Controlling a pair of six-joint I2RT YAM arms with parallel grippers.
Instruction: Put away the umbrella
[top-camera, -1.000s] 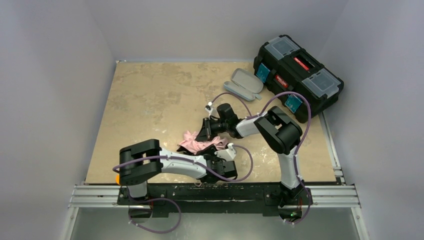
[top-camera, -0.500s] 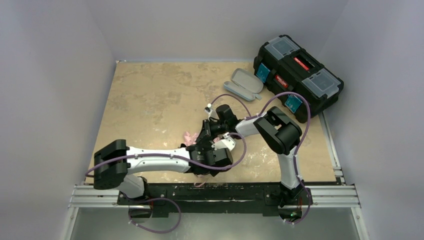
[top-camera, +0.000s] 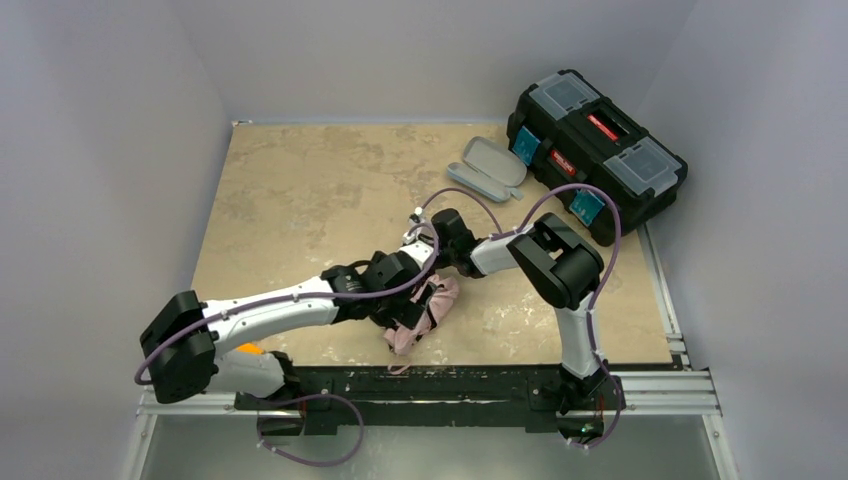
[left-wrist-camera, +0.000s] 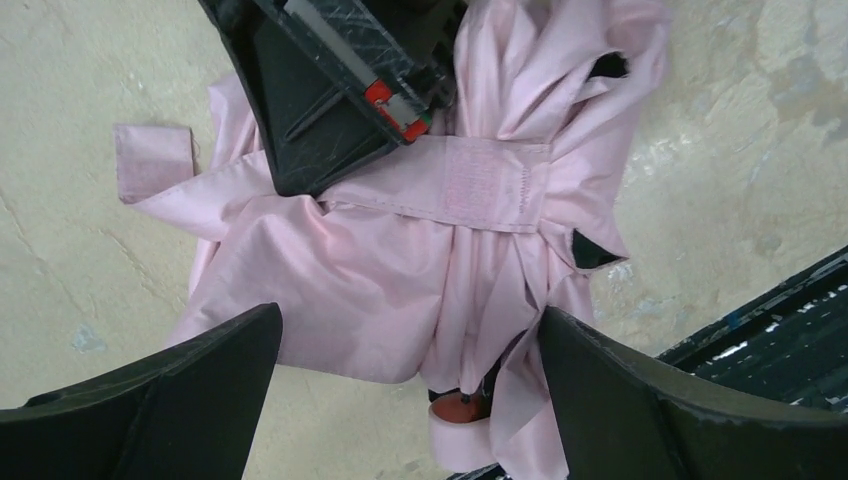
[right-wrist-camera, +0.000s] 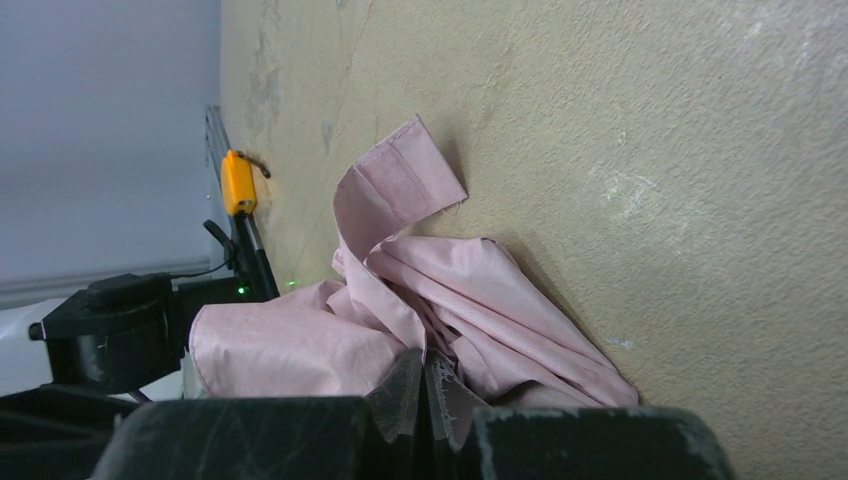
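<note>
Mottled beige table (top-camera: 300, 200), scuffed and stained in patches. Lying crumpled on it right beneath the wide-spread jaws of the left gripper (left-wrist-camera: 405, 330), with its fabric pinched between the closed jaws of the right gripper (right-wrist-camera: 422, 375): the pale pink umbrella (top-camera: 420, 315). Well beyond both sets of jaws, toward the far right corner, a grey oval case (top-camera: 490, 165), and just beside it a black toolbox (top-camera: 600, 140) at the table's edge

Right end effector (right-wrist-camera: 425, 388) pinches the umbrella (right-wrist-camera: 480, 295) fabric.
</note>
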